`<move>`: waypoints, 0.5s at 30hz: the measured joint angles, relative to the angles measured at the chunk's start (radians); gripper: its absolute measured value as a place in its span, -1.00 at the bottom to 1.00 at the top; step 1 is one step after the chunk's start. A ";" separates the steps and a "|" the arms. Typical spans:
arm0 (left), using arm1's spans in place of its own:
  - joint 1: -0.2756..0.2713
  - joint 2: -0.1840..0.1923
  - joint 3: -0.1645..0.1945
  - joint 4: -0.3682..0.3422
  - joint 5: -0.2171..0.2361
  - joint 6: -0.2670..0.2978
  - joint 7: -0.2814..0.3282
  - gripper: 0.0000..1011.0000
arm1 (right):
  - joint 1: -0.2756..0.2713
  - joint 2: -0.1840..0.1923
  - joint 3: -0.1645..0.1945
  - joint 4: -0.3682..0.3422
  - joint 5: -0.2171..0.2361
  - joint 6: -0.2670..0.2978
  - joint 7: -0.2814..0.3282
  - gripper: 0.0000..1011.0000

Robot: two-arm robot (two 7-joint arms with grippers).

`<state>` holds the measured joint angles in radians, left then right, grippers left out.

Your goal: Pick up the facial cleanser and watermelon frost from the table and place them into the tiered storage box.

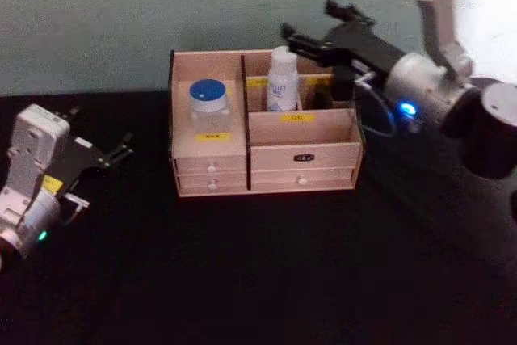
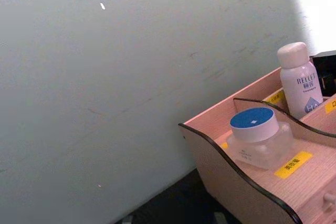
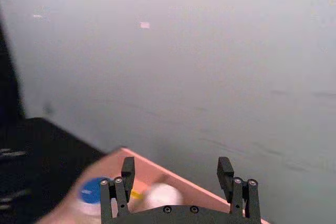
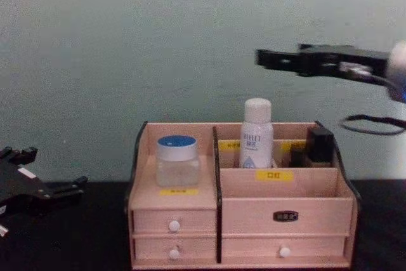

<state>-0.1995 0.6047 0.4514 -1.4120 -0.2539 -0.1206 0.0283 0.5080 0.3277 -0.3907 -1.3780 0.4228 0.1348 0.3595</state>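
Right tool (image 4: 269, 59), open, hangs above the facial cleanser (image 4: 256, 132).

Dim, soft-focus pictures with bright glare at the upper right and motion blur at the right wrist.

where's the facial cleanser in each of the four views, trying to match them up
Head view: facial cleanser stands upright in the tiered storage box's back middle compartment.
Left wrist view: at the right edge, beyond the watermelon frost.
Right wrist view: blurred white cap at the bottom, between the end effector's fingers.
Chest view: centre, right of the divider.
Shared landmark: the blue-lidded watermelon frost beside it.
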 joint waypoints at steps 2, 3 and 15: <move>0.000 0.000 0.000 0.000 0.000 0.000 0.000 0.98 | -0.020 0.008 0.018 -0.007 -0.004 -0.009 -0.022 0.98; 0.000 0.000 0.000 0.000 0.000 0.000 0.000 0.98 | -0.040 0.015 0.039 -0.015 -0.008 -0.017 -0.044 0.98; 0.000 0.000 0.000 0.000 0.000 0.000 0.000 0.98 | -0.207 0.030 0.141 -0.047 -0.080 -0.124 -0.186 0.98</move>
<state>-0.1995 0.6047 0.4514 -1.4120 -0.2539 -0.1205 0.0283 0.3006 0.3573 -0.2495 -1.4253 0.3427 0.0112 0.1731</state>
